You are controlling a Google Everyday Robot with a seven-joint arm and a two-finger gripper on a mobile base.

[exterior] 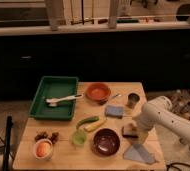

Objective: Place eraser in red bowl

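Note:
The eraser [129,131], a small dark block with a lighter tan edge, lies on the wooden table [63,159] near its right side, between the blue sponge and the grey cloth. My gripper [136,129] is at the end of the white arm that comes in from the right. It is right at the eraser and partly covers it. The red bowl [98,91] sits at the back middle of the table, well to the left of and behind the gripper.
A green tray [48,92] with a white brush [63,100] is at the back left. Also on the table: a blue sponge [114,111], metal cup [133,100], dark maroon bowl [106,142], grey cloth [138,154], green cup [78,137], cucumber [86,121], and white bowl [43,148].

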